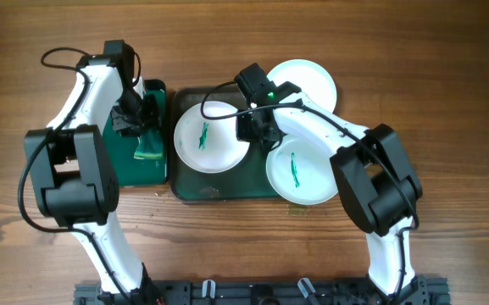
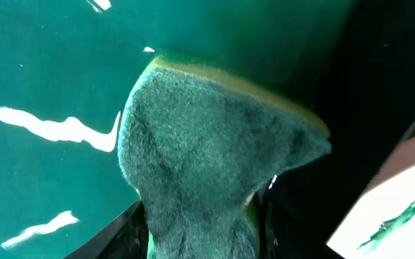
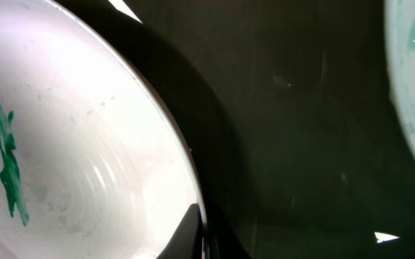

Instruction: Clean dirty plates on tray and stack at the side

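Left claw [image 2: 200, 234]: closed on the green sponge [image 2: 214, 137], pinching its lower end between both fingers, and held over the sponge tray [image 1: 142, 174].
Right claw [image 1: 257, 127]: at the right-hand rim of the left plate [image 1: 214, 144]. The wrist view shows two dark fingertips, one on each side of that rim, so the claw seems to grip it.
Left plate: white, on the left half of the tray [image 1: 219, 188], with a green streak at its centre running roughly away from the robot's base.
Right plate [image 1: 308, 182]: also streaked, at the tray's right end and overhanging onto the worktop [image 1: 447, 102].
Clean plate [image 1: 316, 80]: no streak visible, by the tray's far right corner — probably the start of the stack.
Step in hand: likely bringing the sponge to the left plate.
Key relation: the left plate lies just to the right of the left claw, past the sponge tray's wall. Being round, it has no long axis, so the streak's line is what the wipe should follow. The left arm is nearer this plate than the right plate, and the right claw sits on the opposite rim — well placed to steady it.
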### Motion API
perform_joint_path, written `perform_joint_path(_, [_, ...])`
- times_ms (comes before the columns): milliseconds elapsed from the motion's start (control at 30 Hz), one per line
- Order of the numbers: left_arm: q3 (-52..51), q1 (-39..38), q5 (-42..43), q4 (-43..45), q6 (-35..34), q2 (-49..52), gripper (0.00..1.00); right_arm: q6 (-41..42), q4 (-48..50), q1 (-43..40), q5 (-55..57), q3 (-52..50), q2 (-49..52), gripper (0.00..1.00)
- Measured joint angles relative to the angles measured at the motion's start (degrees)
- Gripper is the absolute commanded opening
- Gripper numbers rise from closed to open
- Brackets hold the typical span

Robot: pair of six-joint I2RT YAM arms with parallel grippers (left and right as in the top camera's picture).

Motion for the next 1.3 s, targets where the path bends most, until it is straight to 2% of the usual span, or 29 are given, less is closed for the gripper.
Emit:
perform_joint_path(100, [0.00,0.00,-0.26,0.17,0.63,0.15,0.49,0.00,0.09,0.00,0.00,0.00,0.00,0.04])
perform_joint_path(300, [-0.07,0.00,-0.52,1.38,3.85,0.15,0.37,0.00,0.37,0.00,0.00,0.00,0.00,0.04])
perform_joint_path(467, [-3.08,-0.17,-0.94,4.31,4.76,0.15,0.32,0.00,0.44,0.00,0.02,0.00,0.00,0.04])
perform_joint_path(500, [-3.87,-0.35,-1.14,5.09,4.79,0.15,0.27,0.00,0.50,0.00,0.02,0.00,0.00,0.04])
perform_joint_path(567, [-5.16,-0.72,-1.36,6.62,5.11,0.13,0.04,0.00,0.55,0.00,0.02,0.00,0.00,0.04])
perform_joint_path(867, [-5.79,-1.16,-1.77,6.73,4.85,-0.42,0.04,0.00,0.85,0.00,0.00,0.00,0.09,0.04])
perform_joint_path(1100, [0.70,-1.33,-1.55,-1.07,1.75,-1.90,0.04,0.00,1.01,0.00,0.00,0.00,0.11,0.04])
perform_joint_path(1300, [5.11,-3.58,1.57,-1.57,-1.77,-8.22,0.04,-0.07,1.18,-0.72,-1.90,0.00,0.28,0.04])
